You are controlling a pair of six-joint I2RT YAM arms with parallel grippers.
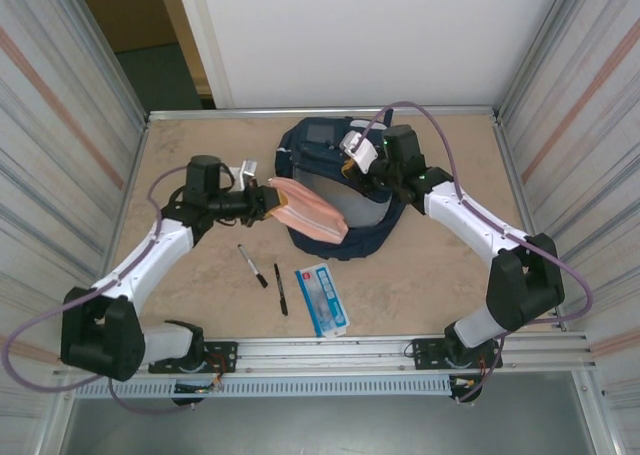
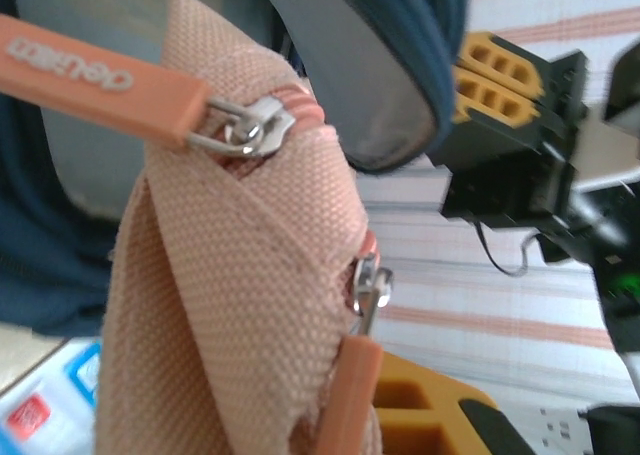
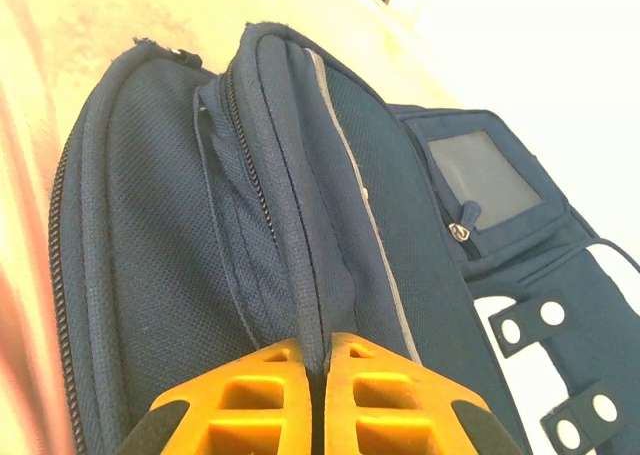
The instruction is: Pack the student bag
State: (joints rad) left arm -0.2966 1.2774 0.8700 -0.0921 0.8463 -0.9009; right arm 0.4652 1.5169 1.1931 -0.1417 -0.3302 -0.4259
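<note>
Lying toward the back of the beige table [image 1: 200, 140], slightly right of centre, the student bag [image 1: 305, 160] is noted: a large navy-blue fabric backpack with thin pale stripes and a clear-window pocket on its front. Its main opening is turned toward the left arm, and grey lining is exposed inside.

Right gripper [image 3: 318, 355]: the yellow fingers [image 3: 385, 400] are pressed together, and a raised fold of the bag's navy rim is pinched between them, beside the zip track. In the overhead view this grip is seen near the middle of the bag, at the opening's raised rim.

Left gripper [image 1: 270, 197]: clenched on a pink woven-fabric pouch [image 1: 312, 215], which is held out tilted across the mouth of the bag, partly over the grey lining. In the left wrist view the pouch's weave, two metal zip sliders and salmon rubber pull tabs [image 2: 95, 70] are seen close up. Whether the pouch touches the lining cannot be told.

On the table near the arm bases, apart from the bag, are recorded a black pen, a white one with a black cap and, just right of them, a flat blue-and-white packet [image 1: 322, 300].
</note>
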